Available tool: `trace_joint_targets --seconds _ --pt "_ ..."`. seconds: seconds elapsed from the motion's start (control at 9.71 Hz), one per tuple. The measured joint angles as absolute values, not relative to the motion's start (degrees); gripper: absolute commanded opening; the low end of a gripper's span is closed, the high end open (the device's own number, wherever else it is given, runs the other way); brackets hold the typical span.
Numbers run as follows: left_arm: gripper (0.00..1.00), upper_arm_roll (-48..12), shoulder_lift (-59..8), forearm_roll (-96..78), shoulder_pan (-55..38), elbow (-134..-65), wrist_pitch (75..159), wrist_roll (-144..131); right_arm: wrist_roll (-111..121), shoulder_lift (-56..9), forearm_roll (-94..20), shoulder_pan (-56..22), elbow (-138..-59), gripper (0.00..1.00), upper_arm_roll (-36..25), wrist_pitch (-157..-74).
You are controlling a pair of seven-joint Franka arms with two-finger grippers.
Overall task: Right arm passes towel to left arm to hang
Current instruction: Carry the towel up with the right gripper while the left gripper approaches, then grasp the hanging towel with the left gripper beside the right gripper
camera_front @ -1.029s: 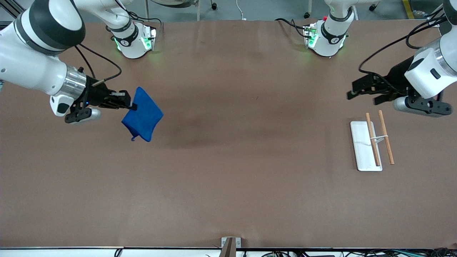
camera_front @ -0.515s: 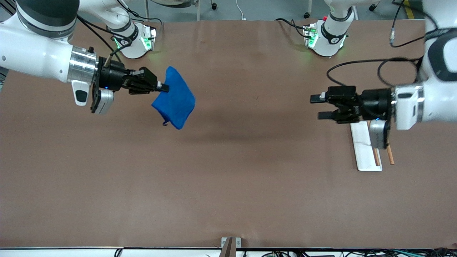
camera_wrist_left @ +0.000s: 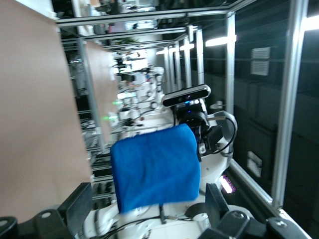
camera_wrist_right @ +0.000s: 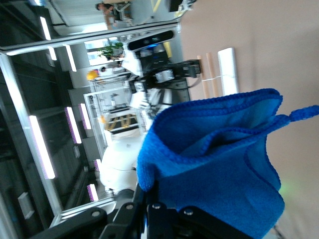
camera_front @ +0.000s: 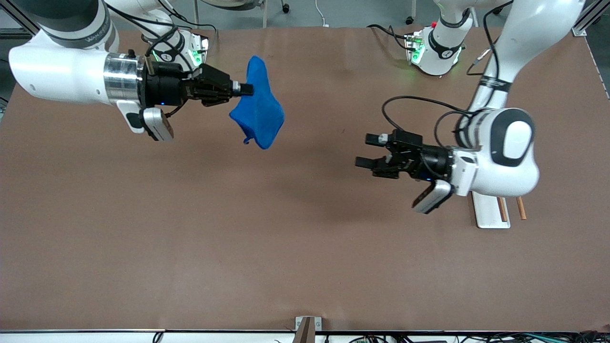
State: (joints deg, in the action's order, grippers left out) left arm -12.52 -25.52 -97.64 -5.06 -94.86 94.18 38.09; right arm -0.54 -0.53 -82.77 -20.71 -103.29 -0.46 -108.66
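The blue towel [camera_front: 259,111] hangs folded in the air over the table's middle, toward the right arm's end. My right gripper [camera_front: 246,88] is shut on its upper edge, and the towel fills the lower right part of the right wrist view [camera_wrist_right: 224,159]. My left gripper [camera_front: 366,150] is open and empty, level with the table, pointing at the towel with a wide gap between them. In the left wrist view the towel [camera_wrist_left: 155,167] shows straight ahead between my open fingers [camera_wrist_left: 79,204], with the right gripper [camera_wrist_left: 197,122] holding it.
A white rack base [camera_front: 487,212] with two wooden rods [camera_front: 521,208] lies on the table toward the left arm's end, partly hidden under the left arm. A small bracket [camera_front: 305,326] sits at the table's near edge.
My right gripper carried the towel up and toward the table's middle. My left arm swung in from its end of the table, turned level and moved toward the towel, fingers open.
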Motion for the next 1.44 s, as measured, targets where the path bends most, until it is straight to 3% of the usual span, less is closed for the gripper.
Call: trace_joint_targets --seconds 0.31,0.62,1.44 --pt "0.91 -12.6 -26.8 -108.7 -11.3 -97.6 95.8 44.6 -0.5 -2.3 -92.7 -25.8 -102.6 0.00 -0.4 -114.6" --pt "0.75 -13.4 -27.4 -115.6 -15.3 -99.9 95.8 48.0 -0.5 -4.8 -94.8 -29.1 -100.4 0.00 -0.4 -118.1" --pt "0.50 -13.7 -24.4 -105.0 -7.1 -100.6 95.6 46.4 -0.5 -6.2 -95.4 -29.3 -98.6 0.00 -0.6 -118.4"
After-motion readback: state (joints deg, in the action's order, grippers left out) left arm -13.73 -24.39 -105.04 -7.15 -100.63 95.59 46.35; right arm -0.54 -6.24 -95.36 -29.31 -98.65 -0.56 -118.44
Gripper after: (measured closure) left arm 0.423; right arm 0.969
